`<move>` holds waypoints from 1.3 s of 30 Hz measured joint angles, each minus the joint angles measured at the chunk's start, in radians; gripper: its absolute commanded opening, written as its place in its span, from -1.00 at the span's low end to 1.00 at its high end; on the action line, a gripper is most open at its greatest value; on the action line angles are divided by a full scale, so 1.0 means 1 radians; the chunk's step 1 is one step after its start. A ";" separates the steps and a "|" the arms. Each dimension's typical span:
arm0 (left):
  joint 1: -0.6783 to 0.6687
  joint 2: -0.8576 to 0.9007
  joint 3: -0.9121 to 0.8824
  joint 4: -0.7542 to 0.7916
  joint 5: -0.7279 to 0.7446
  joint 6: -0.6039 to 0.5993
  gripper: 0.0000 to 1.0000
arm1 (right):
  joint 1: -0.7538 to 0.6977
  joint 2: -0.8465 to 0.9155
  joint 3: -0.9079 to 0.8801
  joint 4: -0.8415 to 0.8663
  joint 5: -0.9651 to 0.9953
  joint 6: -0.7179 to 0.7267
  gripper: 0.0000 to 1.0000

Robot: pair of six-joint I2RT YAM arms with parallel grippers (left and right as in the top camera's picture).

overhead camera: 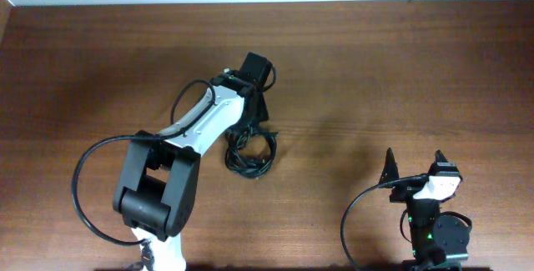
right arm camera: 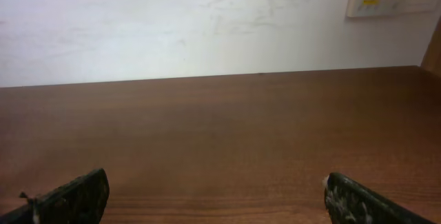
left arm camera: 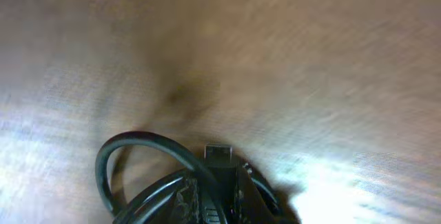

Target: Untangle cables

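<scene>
While left fingers [left arm camera: 185, 198] clamp cables [overhead camera: 250, 156] | right fingers [right arm camera: 72, 198] spread apart

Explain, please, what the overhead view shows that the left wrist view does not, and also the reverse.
Only the overhead view shows both arms, the right pincer open and far from the cables, and the whole bundle lying beside the left arm. Only the left wrist view shows, close up, a plug end with a metal tip sticking out from the left pincer, which seems shut on it, and one curved loop. Both show the cables and the brown wooden table.
</scene>
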 measured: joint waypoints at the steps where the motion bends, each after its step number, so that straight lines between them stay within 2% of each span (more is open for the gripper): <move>1: 0.000 0.000 0.000 -0.023 0.000 -0.011 -1.00 | 0.000 0.000 0.000 0.000 0.000 0.000 0.97; 12: 0.006 0.000 0.014 -0.254 0.066 -0.091 -1.00 | 0.000 0.000 0.000 0.000 0.000 0.000 0.97; 17: 0.042 0.000 0.133 -0.423 0.078 -0.097 -1.00 | 0.000 0.000 0.000 0.000 0.000 -0.001 0.97; 25: 0.055 0.003 0.418 -0.625 0.072 0.031 -1.00 | 0.000 -0.001 0.000 0.000 0.000 0.000 0.97; 29: 0.055 0.003 0.477 -0.715 0.071 0.115 -1.00 | 0.000 -0.001 0.000 0.000 0.000 0.000 0.97; 32: 0.055 0.005 0.477 -0.740 0.067 0.134 -1.00 | 0.000 -0.001 0.000 0.000 0.000 0.000 0.97; 34: 0.055 0.005 0.477 -0.748 0.061 0.143 -0.84 | 0.000 -0.001 0.000 0.000 0.000 0.000 0.97; 35: 0.055 0.005 0.477 -0.748 0.060 0.144 -0.50 | 0.000 -0.001 0.000 0.000 0.000 0.000 0.97; 36: 0.055 0.005 0.477 -0.749 0.059 0.147 -0.38 | 0.000 -0.001 0.000 0.000 0.000 0.000 0.97; 39: 0.055 0.005 0.477 -0.750 0.056 0.155 -0.31 | 0.000 -0.001 0.000 0.000 0.000 0.000 0.97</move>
